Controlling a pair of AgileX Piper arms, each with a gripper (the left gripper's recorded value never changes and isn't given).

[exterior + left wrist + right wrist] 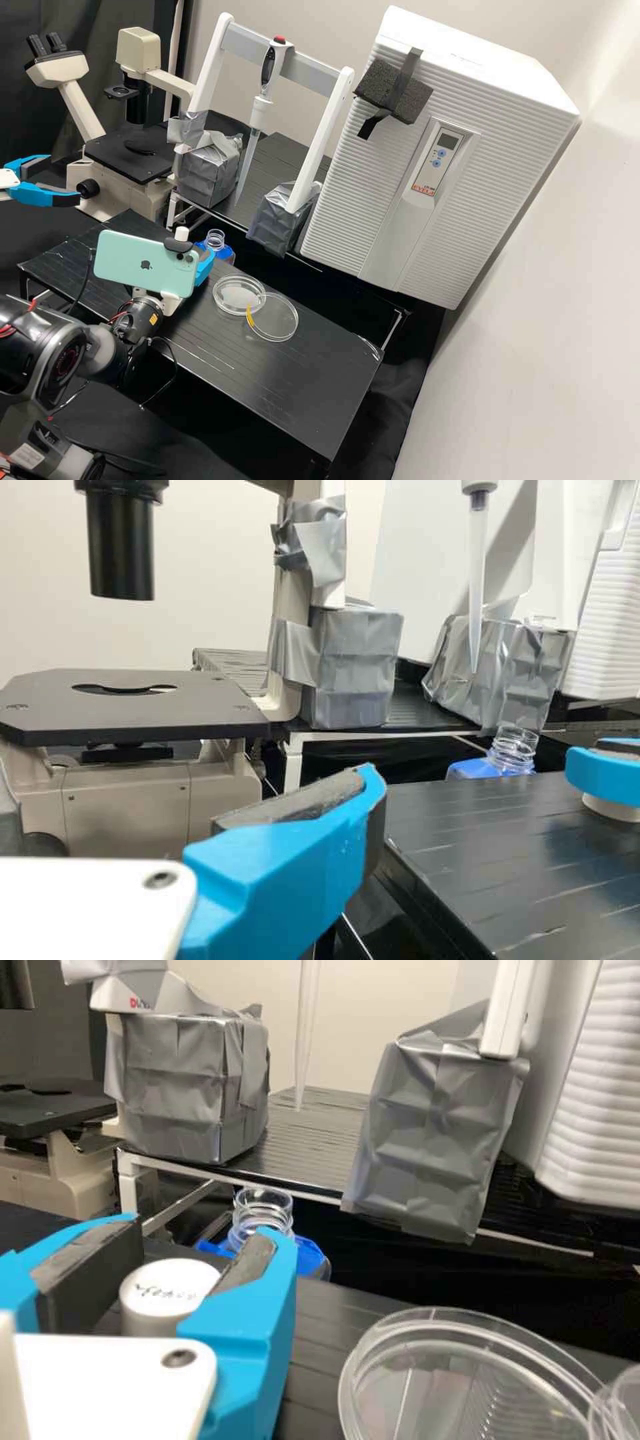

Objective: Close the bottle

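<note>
Closest to me is the bulky dark grey right arm (47, 353), low at the front of the bench. At its tip the right gripper (175, 1272) is clenched on the cap (168, 1298), a small white disc of smooth plastic pinched at its sides by the grey, rubbery pads (85, 1260) that line the blue fingers.

Just beyond stands the bottle (263, 1210), past the far edge of the black ridged platform (280, 373), its base hidden. The neck is open, clear and threaded, and the body below shows blue.

From here I'd worry most about the meeting of cap and thread. If the cap arrives tilted or off-centre it may ride on the rim or bite crookedly. Nothing steadies the bottle, so a sideways nudge could tip it and spill it.

The left gripper (60, 177) hangs well apart by the microscope, fingers spread and empty, too far off to help.

Two petri dishes (238, 293), thin, clear and round, one overlapping the other, lie near the right gripper, and a wide swing could skate them across the ridges.

Behind, crinkled grey taped blocks (190, 1075) anchor a white stand from which a slim pipette (257, 127) hangs tip down
</note>
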